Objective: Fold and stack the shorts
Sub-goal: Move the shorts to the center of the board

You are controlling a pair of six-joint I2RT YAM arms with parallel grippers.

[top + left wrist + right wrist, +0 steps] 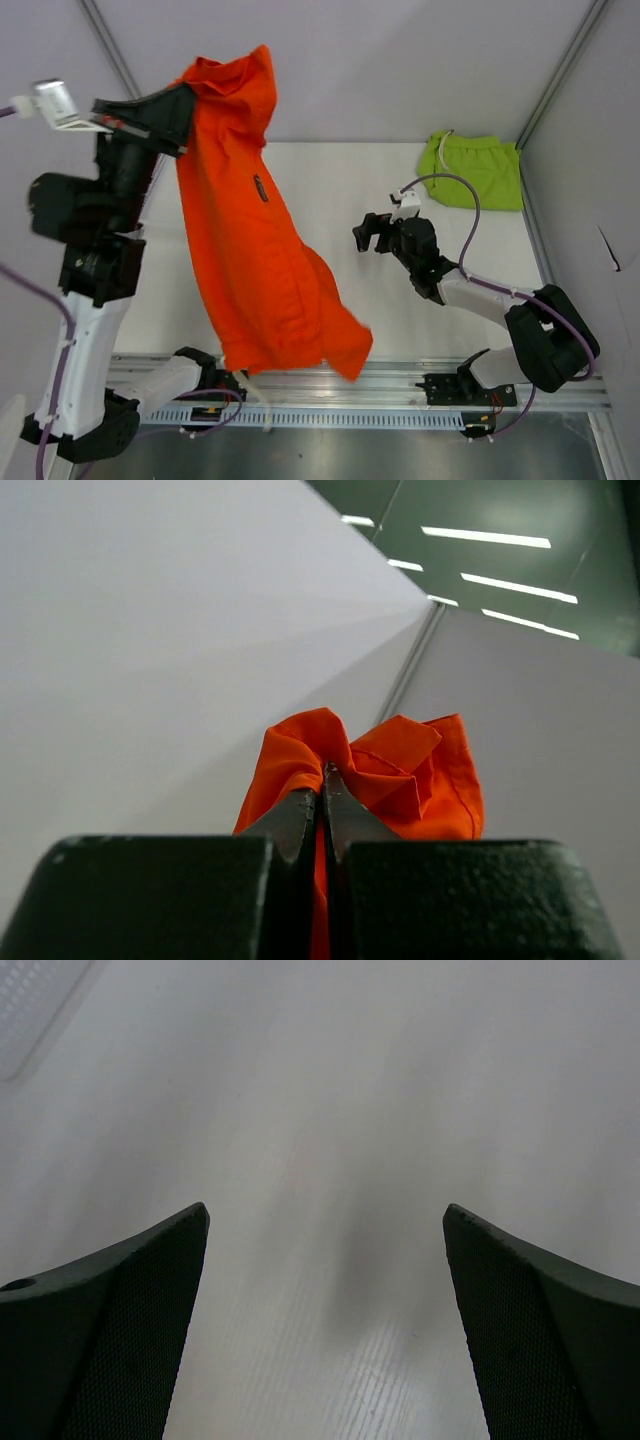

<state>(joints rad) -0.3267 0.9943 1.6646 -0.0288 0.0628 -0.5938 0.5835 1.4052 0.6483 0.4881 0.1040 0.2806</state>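
The orange shorts [260, 250] hang in the air on the left, held high by one end in my left gripper [190, 88], which is shut on the cloth. In the left wrist view a bunch of the orange shorts [400, 770] sticks out past the pinched left gripper [325, 780]. Their lower end dangles near the table's front edge. The lime green shorts [475, 170] lie folded at the back right corner. My right gripper [372, 232] stands open over the middle of the table, to the right of the hanging cloth; the right gripper [325, 1225] holds nothing.
The white table [340, 200] is walled by pale panels at the back and sides. A metal rail [400, 385] runs along the front edge by the arm bases. A corner of white mesh [30, 1010] shows at the top left of the right wrist view.
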